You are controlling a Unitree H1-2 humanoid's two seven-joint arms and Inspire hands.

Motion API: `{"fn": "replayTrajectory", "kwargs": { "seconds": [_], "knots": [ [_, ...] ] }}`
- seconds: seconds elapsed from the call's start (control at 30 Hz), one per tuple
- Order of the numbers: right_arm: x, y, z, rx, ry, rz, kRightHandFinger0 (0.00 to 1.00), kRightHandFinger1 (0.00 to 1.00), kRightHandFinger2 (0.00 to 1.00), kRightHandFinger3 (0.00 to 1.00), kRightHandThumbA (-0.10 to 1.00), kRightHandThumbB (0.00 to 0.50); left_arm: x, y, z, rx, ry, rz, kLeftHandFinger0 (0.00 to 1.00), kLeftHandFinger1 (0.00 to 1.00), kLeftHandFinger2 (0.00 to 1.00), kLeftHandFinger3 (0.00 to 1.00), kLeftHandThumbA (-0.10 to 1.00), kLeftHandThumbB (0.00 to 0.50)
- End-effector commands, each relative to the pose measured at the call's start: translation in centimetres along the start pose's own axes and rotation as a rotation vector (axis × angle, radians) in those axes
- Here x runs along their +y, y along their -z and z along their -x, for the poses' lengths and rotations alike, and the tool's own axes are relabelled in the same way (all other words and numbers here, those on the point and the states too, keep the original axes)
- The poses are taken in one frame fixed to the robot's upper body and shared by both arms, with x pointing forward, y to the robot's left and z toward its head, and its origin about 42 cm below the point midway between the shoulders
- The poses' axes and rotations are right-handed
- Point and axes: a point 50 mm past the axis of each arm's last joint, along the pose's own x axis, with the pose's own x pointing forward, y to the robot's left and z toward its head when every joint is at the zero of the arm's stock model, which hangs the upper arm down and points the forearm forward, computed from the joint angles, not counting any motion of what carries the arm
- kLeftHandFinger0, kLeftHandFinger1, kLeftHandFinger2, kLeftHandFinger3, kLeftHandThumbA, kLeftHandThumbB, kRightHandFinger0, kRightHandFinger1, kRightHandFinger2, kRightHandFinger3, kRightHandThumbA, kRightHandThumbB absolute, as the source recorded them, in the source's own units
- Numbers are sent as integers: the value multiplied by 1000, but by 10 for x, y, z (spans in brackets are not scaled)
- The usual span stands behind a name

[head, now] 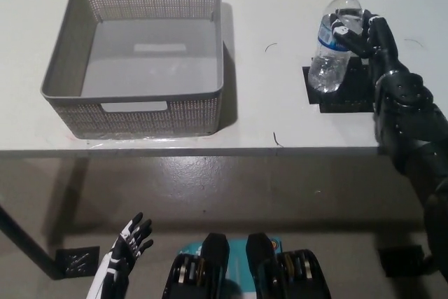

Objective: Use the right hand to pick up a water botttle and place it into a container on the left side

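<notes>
Black right hand grips a tilted bottle at the right end of the white counter (280, 5).

At lower left, below the counter edge, the white left hand (129, 243) rests with its fingers spread, holding nothing. On the counter's left part sits the grey perforated plastic basket (59, 68), handle slots in its walls. Well to its right, the clear plastic water bottle with a blue label (334, 40) leans over a black square mat (350, 89). The black right hand (364, 33) has its fingers (343, 31) wrapped around the bottle's upper body from the right.
</notes>
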Motion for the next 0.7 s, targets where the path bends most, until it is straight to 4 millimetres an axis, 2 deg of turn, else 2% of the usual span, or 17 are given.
{"fn": "replayTrajectory", "kwargs": {
  "seconds": [0.0,0.07,0.13,0.23,0.27,0.3,0.33,0.37,0.4,0.43,0.47,0.53,0.57,0.67],
  "knots": [
    [16,-55,-11,-181,121,23,0,95,532,547,-100,157,2,-6,2,-53,1,11,1000,1000,1000,1000,1000,213],
    [17,-61,-11,-216,121,17,0,179,635,650,-100,132,2,-7,3,-45,6,15,1000,1000,1000,1000,1000,218],
    [20,-74,-12,-266,122,9,0,184,644,649,-100,133,2,-7,2,-48,4,6,1000,1000,1000,1000,1000,215],
    [31,-105,-12,-373,103,-8,0,216,676,699,-100,124,2,-8,1,-50,4,11,1000,1000,1000,1000,1000,210],
    [35,-113,-11,-404,98,-8,0,238,682,726,-100,160,2,-8,1,-48,2,12,1000,1000,1000,1000,1000,210],
    [39,-121,-10,-428,92,-18,0,241,688,729,-100,137,1,-7,1,-46,3,13,1000,1000,1000,1000,1000,210],
    [43,-130,-7,-460,84,-26,3,282,724,755,-90,146,1,-7,1,-46,4,12,1000,1000,1000,1000,1000,211],
    [52,-148,-2,-525,57,-30,0,332,754,780,-100,130,1,-6,1,-47,5,2,1000,1000,1000,1000,1000,226],
    [55,-156,1,-547,50,-32,21,387,756,782,-100,143,1,-6,1,-47,5,0,1000,1000,1000,1000,1000,234],
    [62,-170,7,-597,29,-46,1,306,745,741,-100,126,2,-7,1,-47,6,-3,1000,1000,1000,1000,1000,235],
    [69,-183,13,-637,3,-66,0,273,735,744,-100,119,2,-6,0,-46,8,-5,1000,1000,1000,1000,1000,242],
    [79,-202,23,-672,-22,-77,0,273,731,777,-100,115,2,-6,0,-43,11,-4,1000,1000,1000,1000,1000,232],
    [88,-217,31,-706,-37,-71,0,276,738,796,-100,108,2,-6,0,-41,14,0,1000,1000,1000,1000,1000,228],
    [105,-240,45,-754,-64,-63,0,278,695,836,-100,111,3,-6,1,-33,20,-4,1000,1000,1000,1000,1000,215]
  ]
}}
